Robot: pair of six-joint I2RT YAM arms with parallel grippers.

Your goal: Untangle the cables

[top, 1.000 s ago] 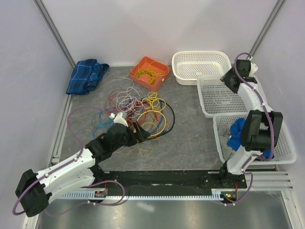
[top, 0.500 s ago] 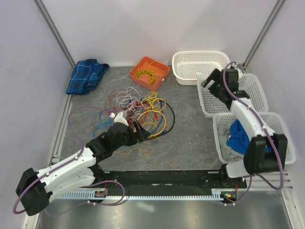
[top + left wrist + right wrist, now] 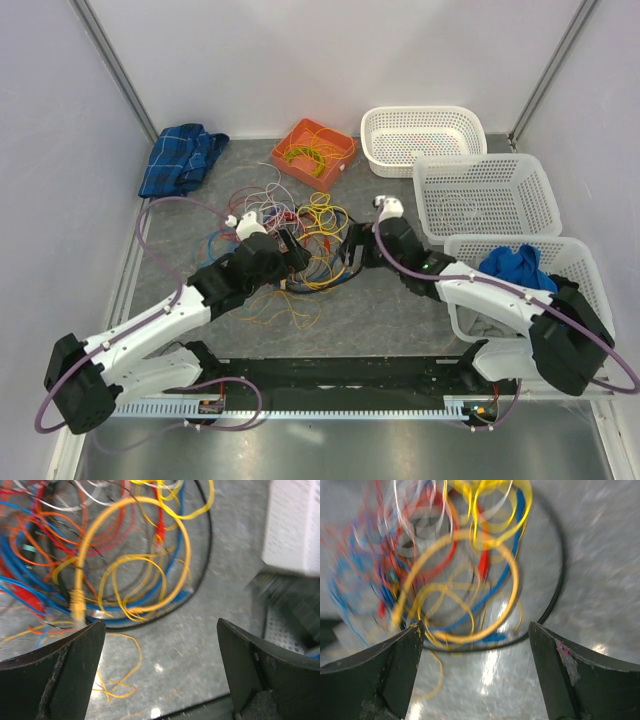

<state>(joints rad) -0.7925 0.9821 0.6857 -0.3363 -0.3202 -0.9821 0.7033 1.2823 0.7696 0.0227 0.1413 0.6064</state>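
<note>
The cables [image 3: 310, 232] lie in a tangled pile of yellow, orange, red, blue, white and black wires on the grey table's middle. My left gripper [image 3: 293, 258] is open and empty at the pile's near-left side. In the left wrist view the cables [image 3: 135, 580] lie beyond my open gripper [image 3: 160, 645], with thin yellow wire on the table between the fingers. My right gripper [image 3: 350, 252] is open and empty at the pile's right edge. In the right wrist view it [image 3: 475, 640] hovers over yellow and blue loops [image 3: 470, 590] inside a black loop [image 3: 560, 580].
An orange tray [image 3: 340, 150] holding a yellow coil stands behind the pile. Three white baskets [image 3: 420, 135] [image 3: 485, 195] [image 3: 590, 290] stand at the right, and the nearest holds a blue cloth [image 3: 510, 265]. Another blue cloth [image 3: 180, 158] lies back left.
My right arm has swung from over the baskets at the right down to the right edge of the cable pile. My left gripper has shifted slightly farther into the pile.
</note>
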